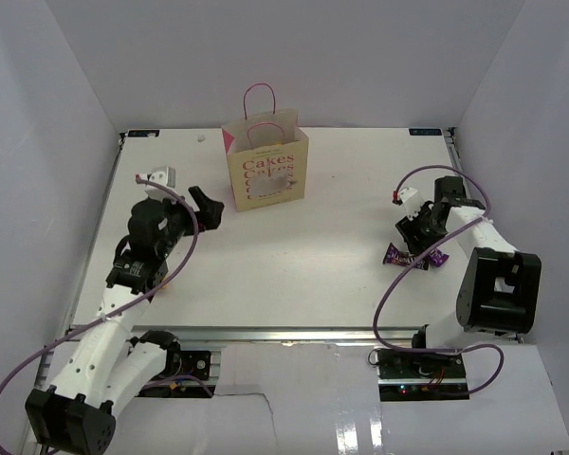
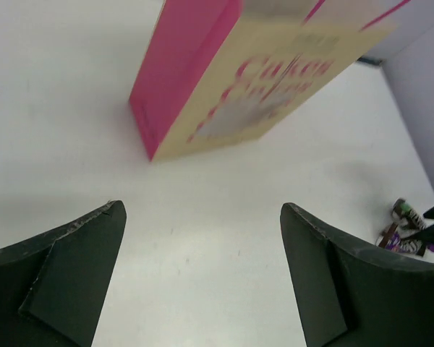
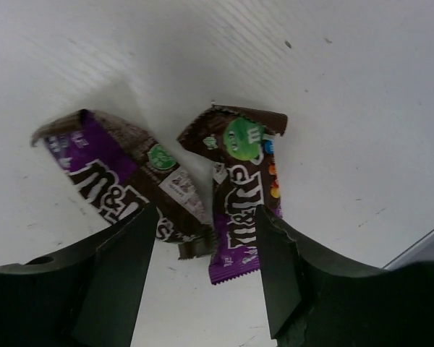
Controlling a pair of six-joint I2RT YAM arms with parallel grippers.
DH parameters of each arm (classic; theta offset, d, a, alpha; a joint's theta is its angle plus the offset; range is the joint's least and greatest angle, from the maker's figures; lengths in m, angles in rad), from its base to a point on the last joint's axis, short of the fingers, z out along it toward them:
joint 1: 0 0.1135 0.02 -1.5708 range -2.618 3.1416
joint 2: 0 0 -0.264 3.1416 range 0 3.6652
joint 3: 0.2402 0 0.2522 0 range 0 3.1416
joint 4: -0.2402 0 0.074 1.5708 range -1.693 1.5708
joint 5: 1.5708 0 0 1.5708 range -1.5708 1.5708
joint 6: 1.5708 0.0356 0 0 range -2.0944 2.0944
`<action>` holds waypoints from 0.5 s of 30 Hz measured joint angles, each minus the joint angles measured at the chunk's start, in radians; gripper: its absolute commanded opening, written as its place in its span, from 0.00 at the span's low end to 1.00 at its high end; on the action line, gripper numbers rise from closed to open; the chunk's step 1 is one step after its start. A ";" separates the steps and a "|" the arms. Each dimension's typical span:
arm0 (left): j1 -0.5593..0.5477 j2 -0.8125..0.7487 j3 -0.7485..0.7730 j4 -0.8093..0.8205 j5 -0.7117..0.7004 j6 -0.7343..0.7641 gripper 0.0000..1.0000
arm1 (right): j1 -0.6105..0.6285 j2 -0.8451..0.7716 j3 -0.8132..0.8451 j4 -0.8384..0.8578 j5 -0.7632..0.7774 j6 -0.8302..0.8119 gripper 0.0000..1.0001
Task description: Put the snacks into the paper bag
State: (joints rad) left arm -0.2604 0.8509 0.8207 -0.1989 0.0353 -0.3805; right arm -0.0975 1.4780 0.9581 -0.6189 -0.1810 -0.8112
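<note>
Two candy packets (image 3: 240, 189) outside paper bag (image 1: 266, 175)

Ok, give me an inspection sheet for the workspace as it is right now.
Surface: white table, a few faint marks.
Job's things: paper bag upright at the far middle; two candy packets lying side by side on the right.
Clutter: one tiny pale speck at the far edge, too small to identify.
Grippers: left gripper open, empty, facing the bag; right gripper open, straddling the packets.
Cables: purple cable looping along each arm.
Surroundings: white walls on three sides.
</note>
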 measured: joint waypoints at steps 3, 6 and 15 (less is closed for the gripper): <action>0.002 -0.055 -0.140 -0.086 -0.033 -0.116 0.98 | -0.015 0.077 0.026 0.026 0.058 0.008 0.61; 0.003 -0.111 -0.208 -0.163 -0.066 -0.194 0.98 | -0.019 0.121 0.029 0.058 0.097 0.021 0.60; 0.003 -0.159 -0.216 -0.213 -0.107 -0.310 0.98 | -0.021 0.171 0.029 0.142 0.106 0.031 0.08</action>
State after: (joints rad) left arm -0.2573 0.6914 0.6044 -0.4122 -0.0715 -0.6903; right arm -0.1188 1.6485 0.9871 -0.4774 -0.0746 -0.7799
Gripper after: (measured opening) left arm 0.979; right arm 0.129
